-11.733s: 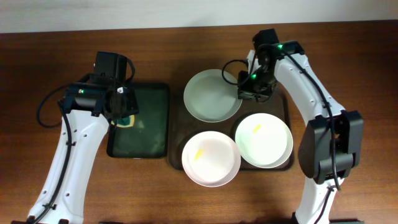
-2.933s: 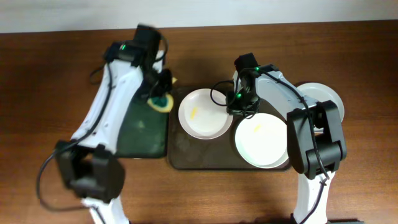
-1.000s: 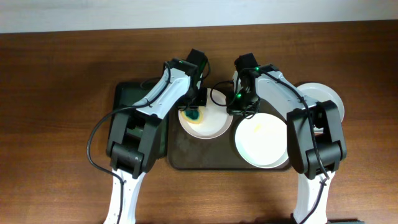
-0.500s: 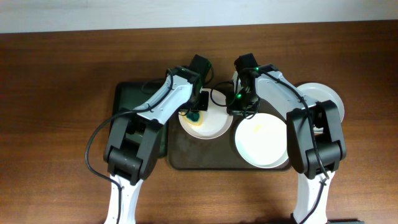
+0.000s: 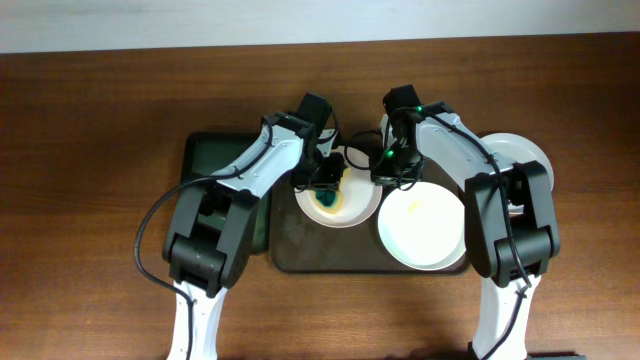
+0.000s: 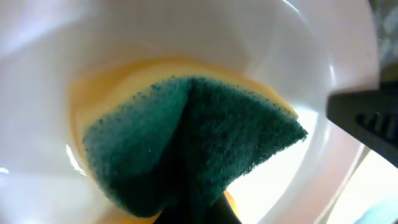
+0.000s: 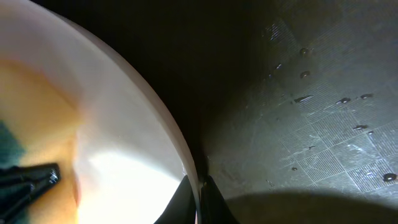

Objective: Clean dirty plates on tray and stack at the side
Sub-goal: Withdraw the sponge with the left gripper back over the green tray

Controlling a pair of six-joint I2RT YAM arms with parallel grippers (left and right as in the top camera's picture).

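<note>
left gripper (image 5: 328, 187) carried sponge (image 5: 331, 200) from green tray (image 5: 200, 160) at left onto centre plate (image 5: 358, 205). centre plate slid slightly right. third plate (image 5: 520, 150) moved off brown tray (image 5: 300, 250) to right side.

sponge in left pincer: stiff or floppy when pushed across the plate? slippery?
Likely floppy: the sponge is creased down its middle where the left pincer squeezes it. Probably light for its size, since yellow foam shows under the green layer. The green face looks coarse, so it may drag on the plate rather than slip.
</note>
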